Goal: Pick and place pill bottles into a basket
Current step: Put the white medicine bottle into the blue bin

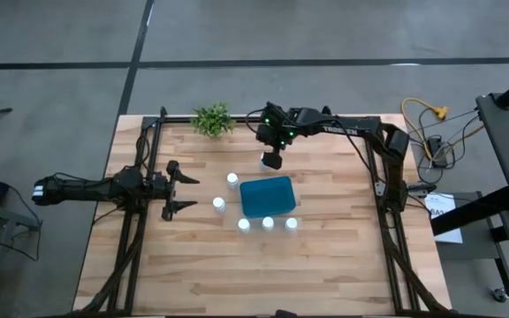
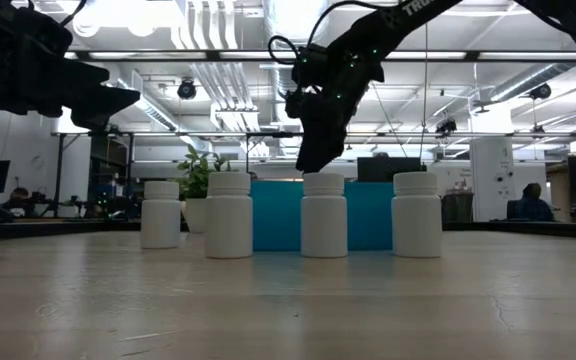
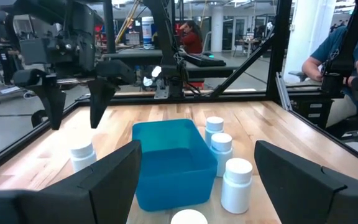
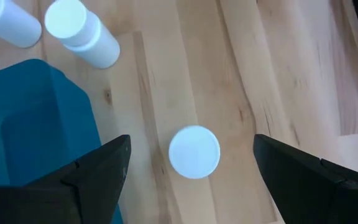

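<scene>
I take the basket (image 1: 266,196) as my landmark: a teal bin near the middle of the wooden table (image 1: 193,265), and from what I can see nothing lies in it yet. All six pill bottles still stand upright on the wood around it, so I judge the task barely begun, with every bottle left to move.

Three bottles (image 1: 268,223) sit in a row just beside the basket's near long edge. Two more (image 1: 219,204) stand off its left end, one a little farther back than the other. The sixth bottle (image 1: 268,162) is just beyond the basket's far edge, and it is the one I am working on.

My right arm reaches in from the right side of the table and bends down over that far bottle, wrist pointing at a slant toward the tabletop. The right gripper (image 4: 193,163) hangs directly above the bottle's cap (image 4: 194,152), fingers spread wide with the cap centred between them; it has hold of nothing. I judge the next move to be a straight descent and a squeeze.

My left arm waits well off the basket's left end, stretched level toward it. The left gripper (image 3: 197,180) faces the basket with fingers wide apart and empty. A small green plant (image 1: 212,119) stands behind the basket, toward the table's far edge.
</scene>
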Available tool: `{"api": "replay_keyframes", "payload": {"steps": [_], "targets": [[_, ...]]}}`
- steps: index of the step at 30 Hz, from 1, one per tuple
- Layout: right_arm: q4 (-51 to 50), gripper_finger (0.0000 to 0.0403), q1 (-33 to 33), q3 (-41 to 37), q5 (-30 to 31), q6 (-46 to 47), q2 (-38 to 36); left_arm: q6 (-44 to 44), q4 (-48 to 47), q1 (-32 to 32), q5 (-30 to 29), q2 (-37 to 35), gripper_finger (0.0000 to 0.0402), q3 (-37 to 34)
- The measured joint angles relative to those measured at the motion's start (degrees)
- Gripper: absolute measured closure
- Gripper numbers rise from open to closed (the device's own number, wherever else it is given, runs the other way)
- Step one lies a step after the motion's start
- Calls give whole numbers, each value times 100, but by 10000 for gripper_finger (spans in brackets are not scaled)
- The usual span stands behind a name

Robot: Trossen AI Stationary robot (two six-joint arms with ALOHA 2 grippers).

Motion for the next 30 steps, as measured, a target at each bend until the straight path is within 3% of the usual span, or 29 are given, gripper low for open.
{"api": "replay_keyframes", "payload": {"steps": [30], "targets": [[-379, 74, 3, 153, 12, -42, 400, -1, 1, 0, 0, 9, 107, -2]]}}
